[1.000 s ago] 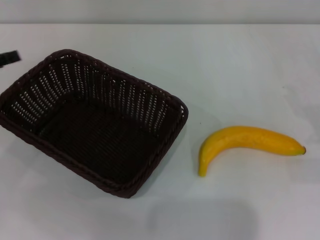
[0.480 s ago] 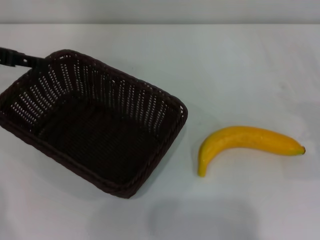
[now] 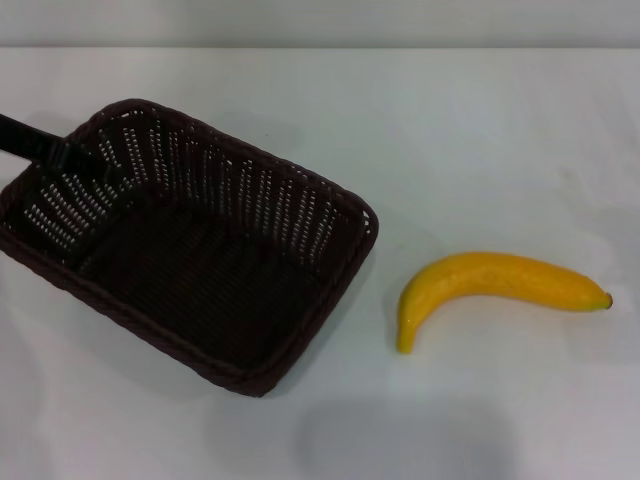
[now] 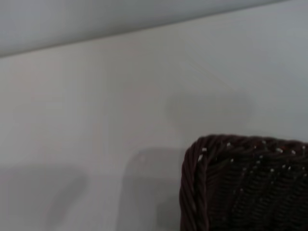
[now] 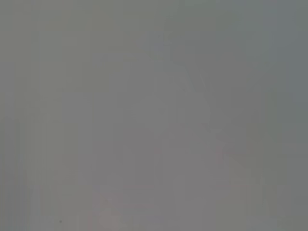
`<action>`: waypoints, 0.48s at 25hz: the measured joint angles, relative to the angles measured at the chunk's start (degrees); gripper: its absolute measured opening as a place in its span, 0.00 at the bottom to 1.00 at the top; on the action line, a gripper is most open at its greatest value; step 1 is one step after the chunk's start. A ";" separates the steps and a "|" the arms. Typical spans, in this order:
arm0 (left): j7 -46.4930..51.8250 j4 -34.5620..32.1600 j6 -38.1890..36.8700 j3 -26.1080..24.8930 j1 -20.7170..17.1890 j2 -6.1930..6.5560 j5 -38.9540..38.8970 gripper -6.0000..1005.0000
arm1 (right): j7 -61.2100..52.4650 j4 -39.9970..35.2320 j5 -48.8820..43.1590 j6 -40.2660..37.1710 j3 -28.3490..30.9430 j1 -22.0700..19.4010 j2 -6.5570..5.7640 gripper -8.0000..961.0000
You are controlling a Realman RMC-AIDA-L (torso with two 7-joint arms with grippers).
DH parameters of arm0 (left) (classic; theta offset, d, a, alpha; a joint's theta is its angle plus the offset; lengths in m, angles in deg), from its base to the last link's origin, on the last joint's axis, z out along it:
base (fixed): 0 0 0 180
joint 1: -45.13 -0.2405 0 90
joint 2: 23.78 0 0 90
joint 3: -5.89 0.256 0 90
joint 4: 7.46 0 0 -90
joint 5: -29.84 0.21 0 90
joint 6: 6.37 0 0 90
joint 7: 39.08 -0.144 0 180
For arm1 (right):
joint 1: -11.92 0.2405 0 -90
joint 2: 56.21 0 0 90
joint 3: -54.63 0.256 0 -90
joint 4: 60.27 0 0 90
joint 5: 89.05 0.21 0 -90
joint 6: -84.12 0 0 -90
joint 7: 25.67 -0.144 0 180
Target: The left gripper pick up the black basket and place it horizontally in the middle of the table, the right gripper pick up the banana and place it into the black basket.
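Note:
The black basket (image 3: 250, 195) sits at an angle on the left half of the white table (image 3: 480, 130). My left gripper (image 3: 58, 153) comes in from the left edge and reaches the basket's far left corner, at its rim. A corner of the basket also shows in the left wrist view (image 4: 240, 183). The yellow banana (image 3: 490, 280) lies on the table to the right of the basket, apart from it, with its dark tip pointing right. My right gripper is out of view, and the right wrist view shows only a plain grey surface.
A grey wall band (image 3: 320, 22) runs along the far edge of the table. Bare tabletop lies between the basket and the banana and along the near edge.
My left gripper has moved in from the left edge to the basket's far left corner. The basket and the banana have stayed where they were.

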 joint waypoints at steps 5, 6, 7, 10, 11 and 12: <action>2.33 0.03 -0.04 0.69 -0.06 -0.09 0.24 0.79 | 0.00 0.01 0.00 0.02 -0.04 0.02 0.00 0.89; 2.63 0.03 -0.09 0.59 -0.13 -0.09 0.22 0.75 | 0.00 0.01 0.00 0.01 -0.04 0.05 0.00 0.89; 2.85 0.03 -0.11 0.49 -0.20 -0.08 0.14 0.71 | 0.00 0.01 0.00 -0.02 -0.04 0.07 0.00 0.89; 3.45 0.03 0.37 0.29 -0.35 0.16 -0.20 0.60 | 0.00 0.01 0.00 -0.26 -0.05 0.25 0.00 0.89; 3.59 0.03 0.67 0.29 -0.35 0.21 -0.21 0.56 | 0.00 0.01 0.00 -0.30 -0.05 0.30 0.00 0.89; 3.76 0.03 1.03 0.29 -0.35 0.25 -0.22 0.52 | 0.00 0.01 0.00 -0.34 -0.04 0.30 0.00 0.89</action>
